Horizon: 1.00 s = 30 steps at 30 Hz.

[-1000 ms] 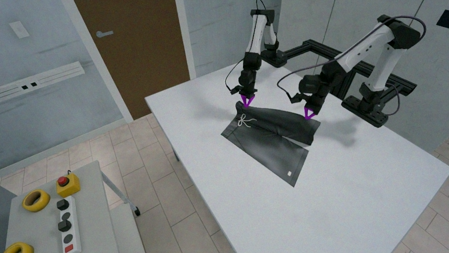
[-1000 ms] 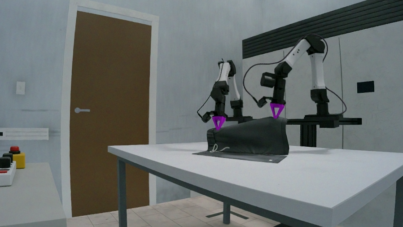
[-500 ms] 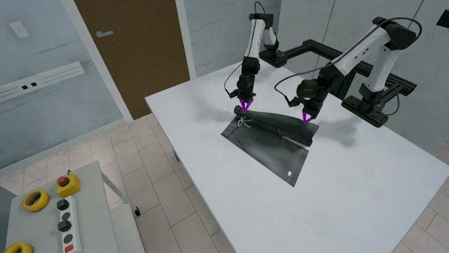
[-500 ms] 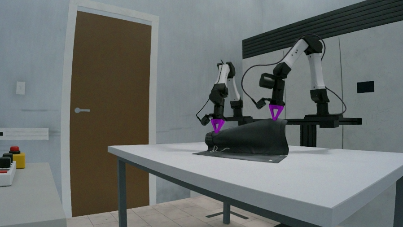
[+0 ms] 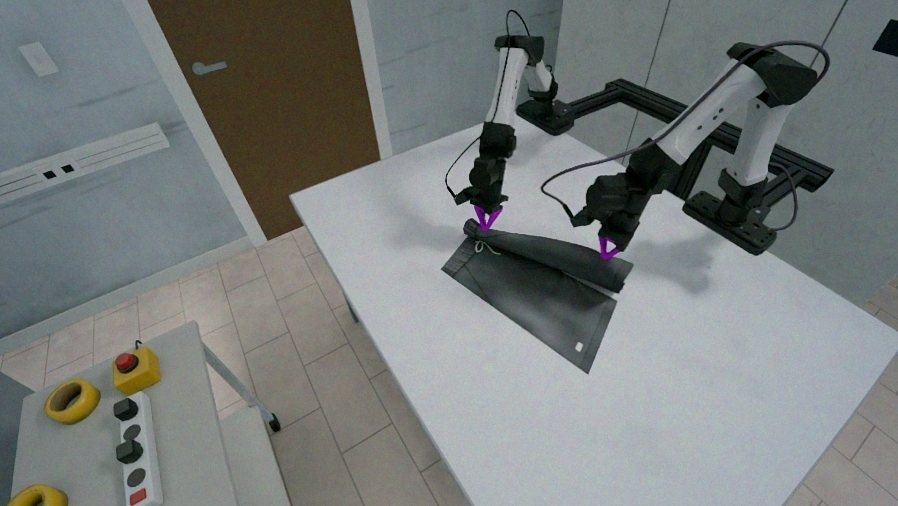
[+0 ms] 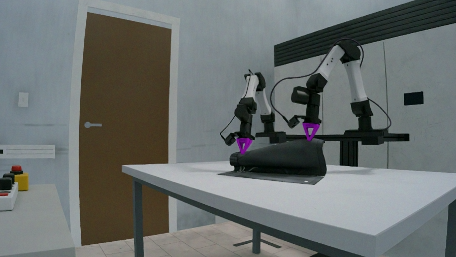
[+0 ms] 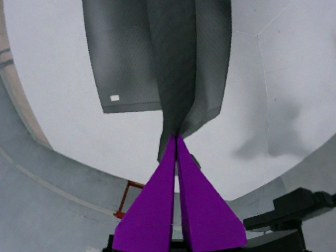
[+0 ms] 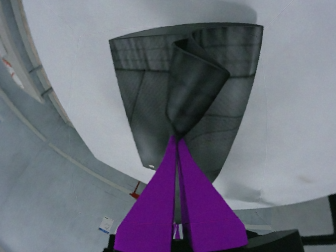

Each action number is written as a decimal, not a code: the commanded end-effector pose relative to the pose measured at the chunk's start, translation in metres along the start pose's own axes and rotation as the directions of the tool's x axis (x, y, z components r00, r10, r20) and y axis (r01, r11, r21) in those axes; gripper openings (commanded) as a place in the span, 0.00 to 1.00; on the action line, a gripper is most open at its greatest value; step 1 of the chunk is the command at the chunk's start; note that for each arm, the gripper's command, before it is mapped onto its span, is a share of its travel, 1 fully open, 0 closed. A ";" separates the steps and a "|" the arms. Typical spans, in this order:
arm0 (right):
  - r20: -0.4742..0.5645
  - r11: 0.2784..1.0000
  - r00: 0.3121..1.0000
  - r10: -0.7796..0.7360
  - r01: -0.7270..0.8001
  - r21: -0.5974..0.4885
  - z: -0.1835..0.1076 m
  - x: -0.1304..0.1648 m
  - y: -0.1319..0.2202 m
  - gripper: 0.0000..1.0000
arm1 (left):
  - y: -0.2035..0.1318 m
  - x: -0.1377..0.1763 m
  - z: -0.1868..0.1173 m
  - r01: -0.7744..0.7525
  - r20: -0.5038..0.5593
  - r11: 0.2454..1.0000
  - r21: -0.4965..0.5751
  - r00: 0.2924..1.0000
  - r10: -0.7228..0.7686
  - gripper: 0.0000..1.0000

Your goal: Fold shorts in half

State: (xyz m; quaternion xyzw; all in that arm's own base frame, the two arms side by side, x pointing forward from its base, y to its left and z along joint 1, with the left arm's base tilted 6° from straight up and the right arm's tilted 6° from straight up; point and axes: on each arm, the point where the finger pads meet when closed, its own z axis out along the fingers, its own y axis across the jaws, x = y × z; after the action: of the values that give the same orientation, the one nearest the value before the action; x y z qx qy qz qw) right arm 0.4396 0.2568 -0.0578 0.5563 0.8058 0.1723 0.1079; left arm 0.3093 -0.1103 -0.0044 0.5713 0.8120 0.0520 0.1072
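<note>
The left fingers (image 5: pixel 604 248) (image 6: pixel 308 138), farther from the door (image 5: pixel 282 113) (image 6: pixel 127 127), pinched shut on a raised hem; the right fingers (image 5: pixel 483 224) (image 6: pixel 242 151) pinched the waistband. Beneath, the shorts (image 5: pixel 534 292) (image 6: pixel 287 161) (image 7: pixel 125 60) (image 8: pixel 197 95) lay part-lifted on the desk (image 5: pixel 628 408) (image 6: pixel 287 204), lengthwise, hems pointing away from the door.

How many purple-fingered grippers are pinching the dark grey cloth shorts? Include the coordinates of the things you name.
2: the left gripper (image 5: pixel 607 258) (image 6: pixel 309 139) (image 7: pixel 175 139) near the raised leg's hem (image 5: pixel 622 276) (image 6: pixel 321 159), the right gripper (image 5: pixel 485 230) (image 6: pixel 242 153) (image 8: pixel 176 139) near the waistband (image 5: pixel 461 254) (image 6: pixel 233 160) (image 8: pixel 137 55). Neither is hidden.
</note>
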 end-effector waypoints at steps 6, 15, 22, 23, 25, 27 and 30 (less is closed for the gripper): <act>0.028 0.995 0.998 0.057 -0.055 -0.080 0.018 -0.015 0.033 0.00 | 0.028 0.002 0.018 -0.031 -0.016 0.999 -0.018 0.999 0.031 0.00; 0.021 0.991 0.998 0.057 -0.054 -0.124 -0.007 -0.015 0.053 0.00 | 0.055 0.008 0.049 -0.054 -0.040 0.999 0.003 0.998 0.054 0.00; 0.041 0.998 0.997 0.067 -0.066 -0.023 0.032 -0.017 0.030 0.00 | 0.057 0.002 0.029 -0.039 -0.021 0.999 -0.026 0.999 0.038 0.00; 0.042 0.997 0.997 0.070 -0.069 -0.018 0.035 -0.017 0.031 0.00 | 0.059 0.003 0.028 -0.035 -0.021 0.999 -0.028 0.999 0.034 0.00; 0.044 0.997 0.996 0.076 -0.075 -0.010 0.040 -0.017 0.034 0.00 | 0.055 0.014 0.058 -0.055 -0.063 0.997 0.055 0.996 0.059 0.00; 0.045 0.997 0.996 0.080 -0.080 -0.003 0.045 -0.017 0.037 0.00 | 0.061 0.017 0.066 -0.057 -0.076 0.996 0.069 0.995 0.062 0.00; 0.047 0.996 0.995 0.086 -0.086 0.005 0.052 -0.016 0.043 0.00 | 0.069 0.019 0.076 -0.061 -0.089 0.994 0.094 0.994 0.070 0.00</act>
State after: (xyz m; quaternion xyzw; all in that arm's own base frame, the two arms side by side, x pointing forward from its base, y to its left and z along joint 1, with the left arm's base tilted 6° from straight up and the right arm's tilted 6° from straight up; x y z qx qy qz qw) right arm 0.4853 0.2734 -0.0926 0.5747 0.7927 0.1734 0.1065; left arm 0.3774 -0.0810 -0.0643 0.5903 0.8034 0.0454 0.0641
